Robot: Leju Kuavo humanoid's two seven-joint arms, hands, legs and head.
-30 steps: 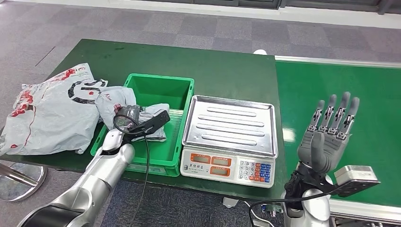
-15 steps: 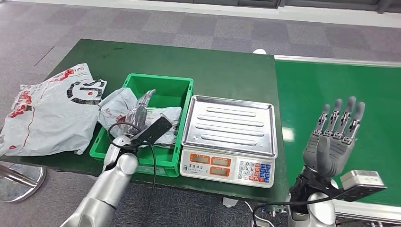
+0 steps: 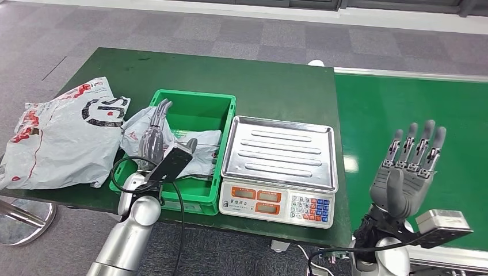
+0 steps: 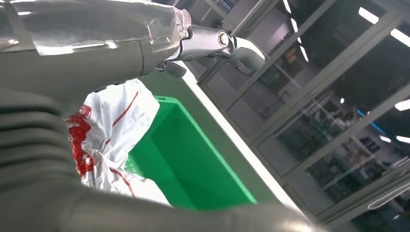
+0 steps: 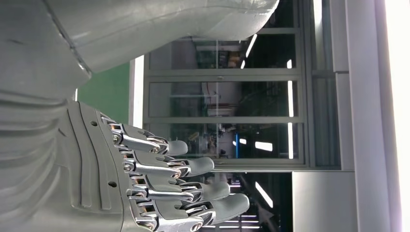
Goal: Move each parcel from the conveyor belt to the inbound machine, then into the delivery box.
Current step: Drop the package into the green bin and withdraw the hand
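- The left hand point(image 3: 155, 129) is reaching over the green bin point(image 3: 217, 103) with its fingers stretched out, apart and holding nothing; the fingertips are pointing toward the bin's far wall, and the hand is sitting well above the parcel point(image 3: 198, 155) inside.
- That parcel is lying in the bin's near half: a soft white-grey plastic mailer, crumpled and glossy, with red printing, its wrinkled edge spilling over the bin's left rim.
- In the left wrist view the same parcel point(image 4: 113, 130) is showing as white film with red marks against the bin's smooth green inside wall point(image 4: 193, 164).
- The bin is a rectangular moulded plastic crate with a rolled rim, standing on the dark green worktop point(image 3: 270, 80).
- Left of the bin, a larger flat mailer bag point(image 3: 57, 138) is lying on the worktop, white with black and red printing, its edge almost touching the bin.
- Right of the bin, touching or nearly touching it, a weighing scale point(image 3: 279, 167) is standing, with a ribbed stainless steel tray and a white front panel carrying displays and coloured keys.
- Further right of the bin, beyond the scale, the flat matte green conveyor belt point(image 3: 403, 109) is running with a pale edge strip.
- The right hand point(image 3: 405, 172) is being held upright over the belt, palm toward the camera, fingers straight and spread, gripping nothing; the right wrist view is showing its metal-linked fingers point(image 5: 183, 166) extended.
- A black cable is looping beside the left wrist, in front of the bin's near wall.
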